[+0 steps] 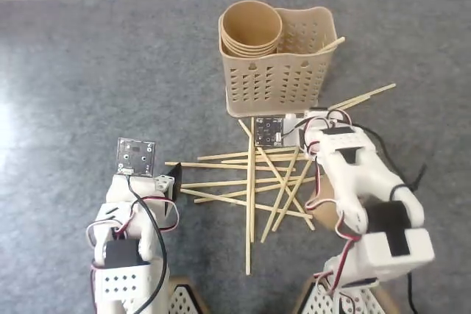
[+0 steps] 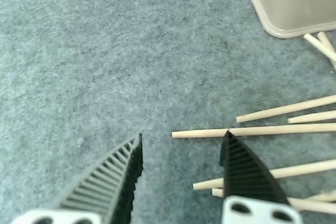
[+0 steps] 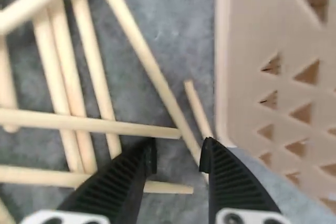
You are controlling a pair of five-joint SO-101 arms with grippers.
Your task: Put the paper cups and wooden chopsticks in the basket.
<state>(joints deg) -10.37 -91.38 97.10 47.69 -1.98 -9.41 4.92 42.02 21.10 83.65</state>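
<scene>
The beige basket (image 1: 283, 79) stands at the back with a stack of paper cups (image 1: 252, 27) in its left half and one chopstick (image 1: 331, 43) leaning at its right rim. Many wooden chopsticks (image 1: 250, 182) lie criss-crossed on the carpet in front of it. My left gripper (image 2: 184, 139) is open low over the carpet, and the end of one chopstick (image 2: 252, 130) lies between its fingertips. My right gripper (image 3: 178, 148) is open a little beside the basket wall (image 3: 278, 51), with a slanting chopstick (image 3: 147, 61) running between its fingers. From above, the right gripper (image 1: 291, 126) sits at the basket's foot.
Grey carpet (image 1: 88, 71) covers the table, bare at the left and back left. Two chopsticks (image 1: 364, 97) stick out to the right of the basket. A basket corner (image 2: 294, 9) appears in the left wrist view.
</scene>
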